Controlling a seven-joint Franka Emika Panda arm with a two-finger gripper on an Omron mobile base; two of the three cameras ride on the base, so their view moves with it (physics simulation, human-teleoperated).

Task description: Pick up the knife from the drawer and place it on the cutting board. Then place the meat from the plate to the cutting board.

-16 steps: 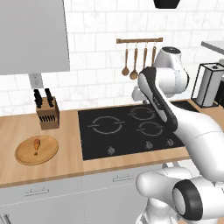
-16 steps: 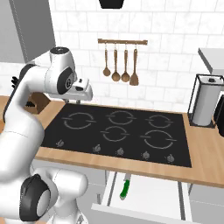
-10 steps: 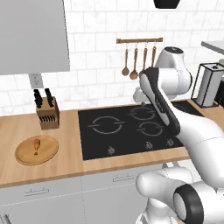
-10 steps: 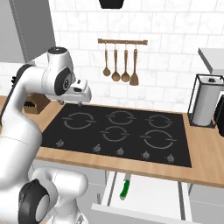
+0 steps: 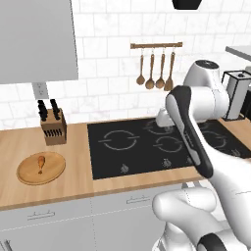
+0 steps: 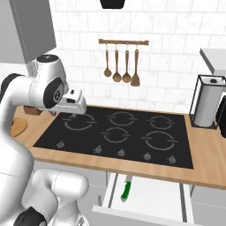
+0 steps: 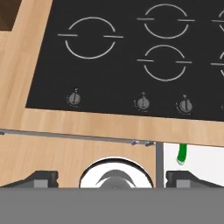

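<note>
Jaws stand spread and empty, the gripper (image 7: 112,178) high over the hob (image 7: 131,57), looking down at the worktop's (image 7: 87,124) front edge. First step: fetching the knife (image 6: 126,190), which lies in the open drawer (image 6: 150,205) below. Next, the hand must move right and down onto the green handle. Meat (image 5: 41,162) waits on the plate (image 5: 29,177).
</note>
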